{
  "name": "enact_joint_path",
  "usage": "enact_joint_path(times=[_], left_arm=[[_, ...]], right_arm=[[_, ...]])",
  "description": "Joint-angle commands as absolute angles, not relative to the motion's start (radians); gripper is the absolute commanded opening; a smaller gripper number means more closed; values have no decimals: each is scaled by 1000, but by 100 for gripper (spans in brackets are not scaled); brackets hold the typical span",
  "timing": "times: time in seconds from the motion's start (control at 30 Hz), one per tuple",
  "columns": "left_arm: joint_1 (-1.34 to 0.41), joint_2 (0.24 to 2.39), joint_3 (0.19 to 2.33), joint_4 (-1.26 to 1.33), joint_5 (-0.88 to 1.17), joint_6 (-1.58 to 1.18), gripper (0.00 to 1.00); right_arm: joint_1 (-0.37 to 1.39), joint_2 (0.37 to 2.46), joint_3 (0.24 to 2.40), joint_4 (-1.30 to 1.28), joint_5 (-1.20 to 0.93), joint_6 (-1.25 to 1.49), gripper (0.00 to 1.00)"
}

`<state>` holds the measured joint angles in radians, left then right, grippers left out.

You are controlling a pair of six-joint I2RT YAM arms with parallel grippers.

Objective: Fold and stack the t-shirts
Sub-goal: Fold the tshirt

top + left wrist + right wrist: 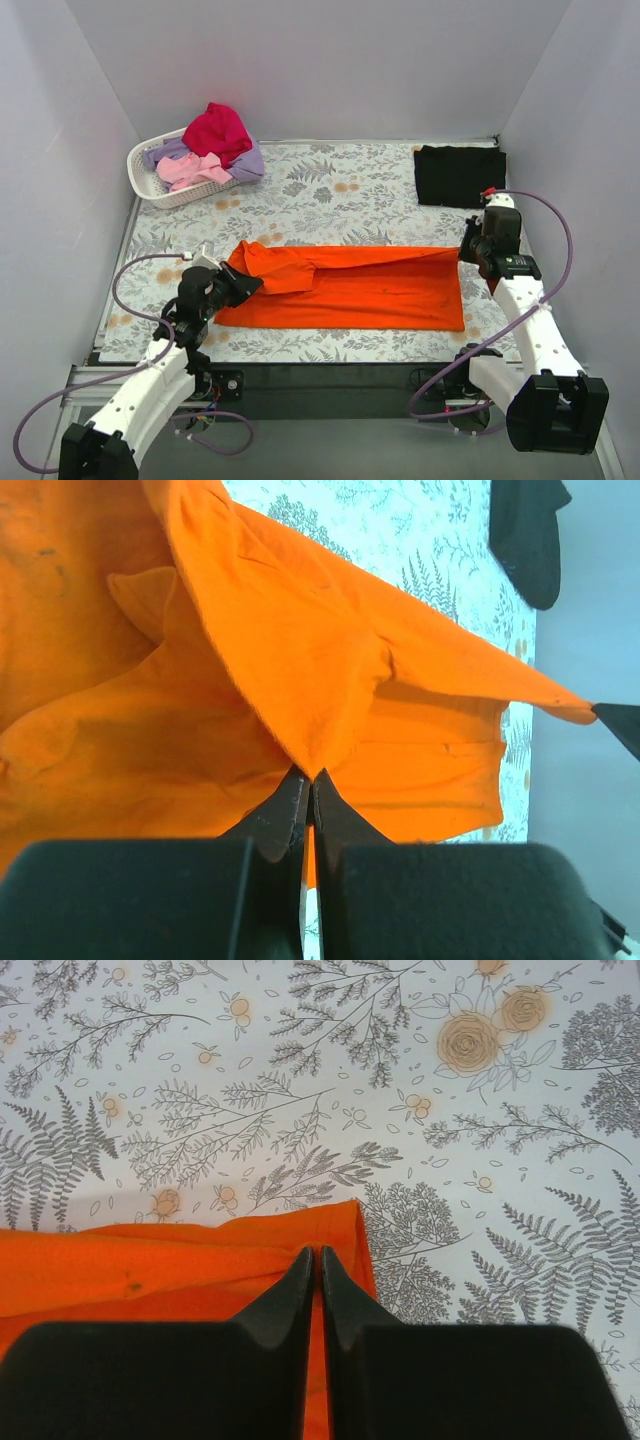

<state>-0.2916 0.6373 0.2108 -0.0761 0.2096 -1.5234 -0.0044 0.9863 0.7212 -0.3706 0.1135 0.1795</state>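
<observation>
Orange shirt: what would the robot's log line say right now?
orange t-shirt: flat, partly folded | left gripper: shut on its left end | right gripper: shut on its right end | black t-shirt: folded, far right

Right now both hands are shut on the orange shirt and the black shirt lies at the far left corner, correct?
No: the black shirt lies at the far right corner, as the top external view shows. The rest holds: the left hand and right hand are both shut on the orange shirt.

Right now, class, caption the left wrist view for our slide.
Left pincer shut on a raised fold of the orange shirt, black shirt beyond.
</observation>
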Motion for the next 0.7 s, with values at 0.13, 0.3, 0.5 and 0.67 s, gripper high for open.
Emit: enact_joint_path(times=[0.13,0.3,0.5,0.67], left_arm=[[-291,437,219,-225,95,-1592,0],[-291,376,224,-267,80,-1621,0],[-290,374,261,-294,147,-1626,0],[-290,397,264,-298,187,-1632,0]], right_arm=[[-2,934,750,-434,219,167,1],[34,933,775,-486,244,169,1],[51,943,796,-572,288,172,1],[95,957,828,-624,362,176,1]])
